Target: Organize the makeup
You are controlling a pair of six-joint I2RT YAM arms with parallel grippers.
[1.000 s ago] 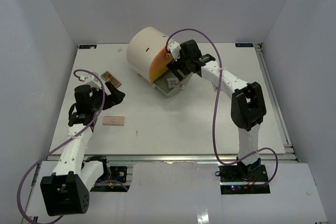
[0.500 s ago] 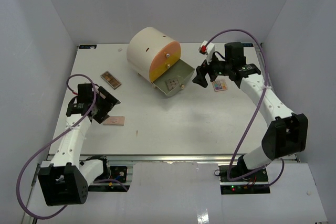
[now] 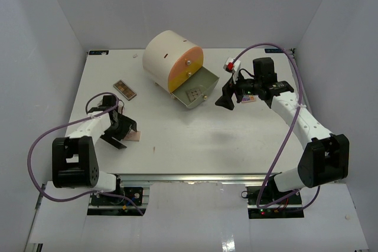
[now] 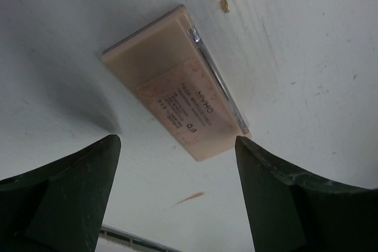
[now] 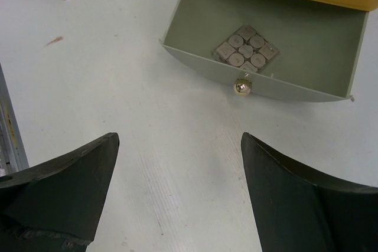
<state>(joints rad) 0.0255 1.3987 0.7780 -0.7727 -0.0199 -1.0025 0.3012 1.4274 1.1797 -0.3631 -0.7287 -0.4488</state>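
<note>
Low over the front-left of the table (image 3: 177,140), the left gripper (image 4: 176,146), spread wide and pinching nothing. Just ahead of its two dark fingers (image 4: 65,199) and lined up with the gap between them, a flat pinkish-tan palette (image 4: 177,92), lying flat on the white surface with small print facing up, clear of both tips and touched by neither. Over on the right, the right gripper (image 5: 180,140), likewise wide apart and empty, hanging above bare table just in front of the open drawer (image 5: 319,39) of the cream cylindrical drawer unit (image 3: 165,51). Inside that grey-green drawer, a small square palette (image 5: 246,48) with nine round and square pans, flat on the floor close behind the front wall and its gold knob (image 5: 241,87). Farther back on the left side of the table, a brown-toned rectangular palette (image 3: 124,89), well apart from both grippers. Beneath the right arm in the top view, a small colour palette (image 3: 248,97), partly hidden by the wrist.
</note>
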